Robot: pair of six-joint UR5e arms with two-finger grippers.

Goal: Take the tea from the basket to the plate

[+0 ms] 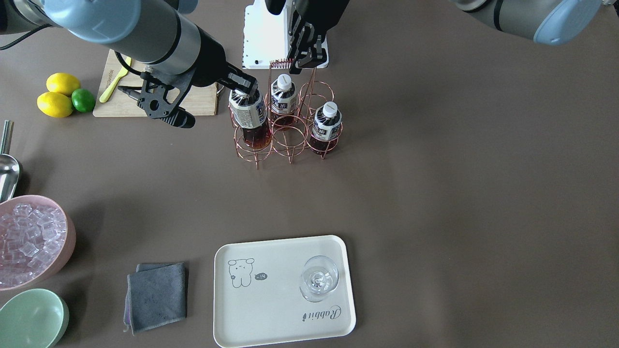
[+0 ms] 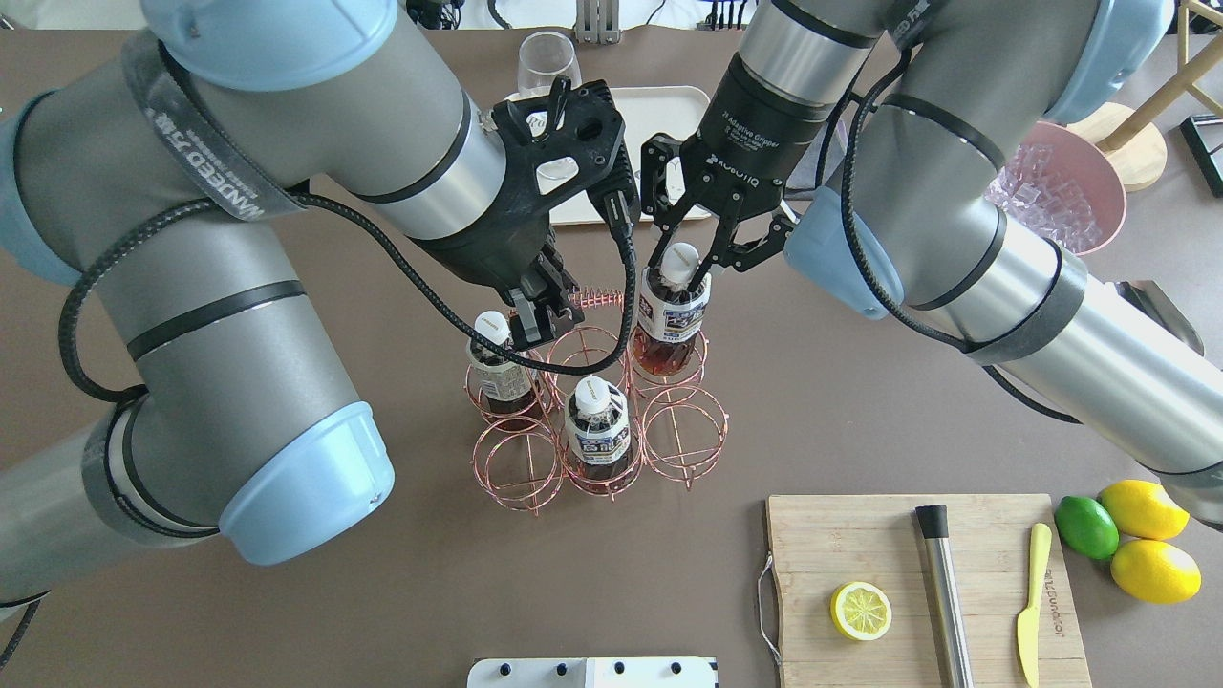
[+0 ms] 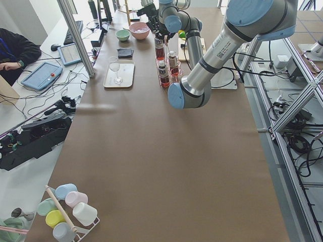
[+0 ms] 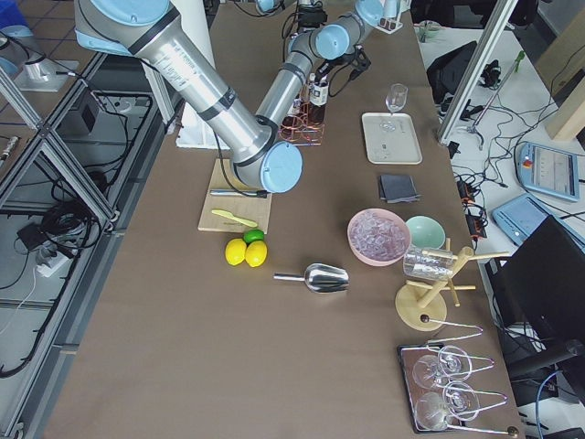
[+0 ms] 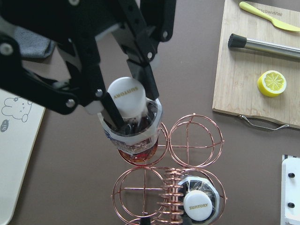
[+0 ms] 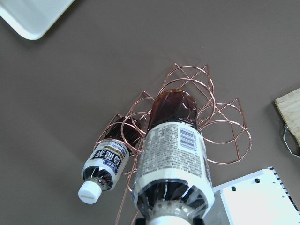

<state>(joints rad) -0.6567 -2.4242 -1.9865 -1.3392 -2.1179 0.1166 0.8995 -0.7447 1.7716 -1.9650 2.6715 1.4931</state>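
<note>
Brown table point(image 1: 459, 193) amid aluminium framing point(image 3: 76, 38) bears basket point(image 1: 289, 129), plate point(image 1: 271, 309).

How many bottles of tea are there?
3, all in the basket: one bottle gripped by the right gripper, a second in a middle ring, a third beside the left gripper.

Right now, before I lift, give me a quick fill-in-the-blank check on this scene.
1. The right tool is shut on the white ___ of a brown tea bottle.
2. The rose-gold wire basket holds ___ bottles.
3. On the cream rectangular tray stands one clear ___.
Missing: cap; three; glass.
</note>
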